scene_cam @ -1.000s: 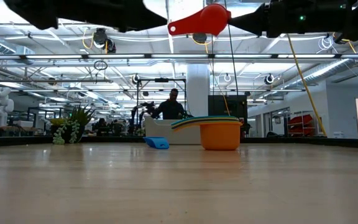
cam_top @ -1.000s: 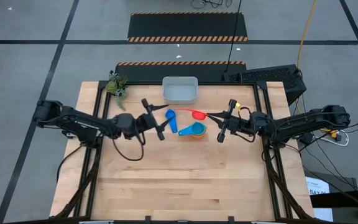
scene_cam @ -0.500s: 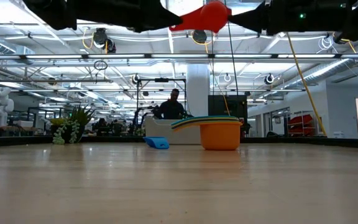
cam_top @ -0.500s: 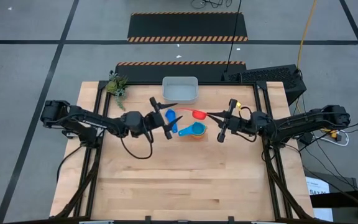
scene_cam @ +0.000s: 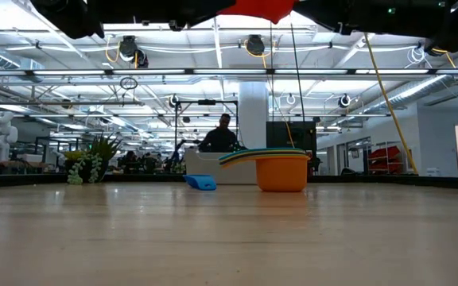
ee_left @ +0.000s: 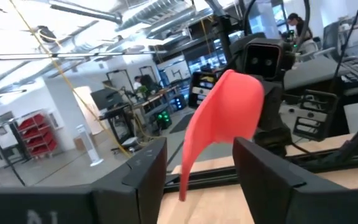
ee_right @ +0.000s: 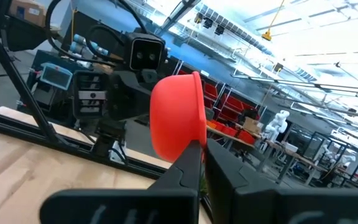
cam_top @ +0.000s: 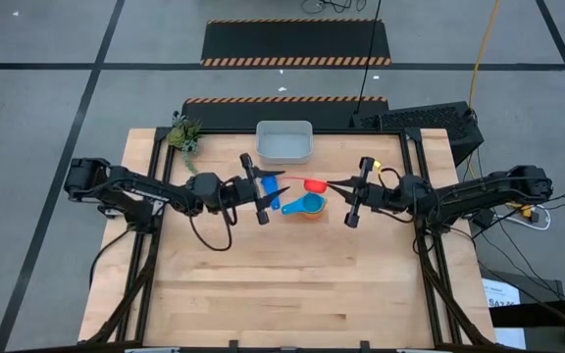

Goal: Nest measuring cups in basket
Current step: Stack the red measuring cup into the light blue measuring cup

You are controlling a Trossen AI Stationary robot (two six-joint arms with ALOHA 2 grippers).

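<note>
The red measuring cup is up in the air between my two arms, just on the operator's side of the basket and above the bench, with its bowl toward the right arm and its handle running along the line from one gripper to the other. My right gripper is clenched on the cup at the bowl's rim. My left gripper has its fingers standing on either side of the handle's free end, with a gap on each side as far as I can see, so I judge it has not yet taken hold. That is the relation the next move turns on: the handle's long axis points straight into the left gripper, so it needs only to close across the handle, while the right arm carries the weight. The basket lies just beyond the red cup, and the left gripper looks the nearer to it. Below the red cup, the orange cup sits on the bench with other cups stacked in it, the light blue cup uppermost, and a blue cup lies beside them, all outside the basket, which I judge to hold no cup yet.
</note>
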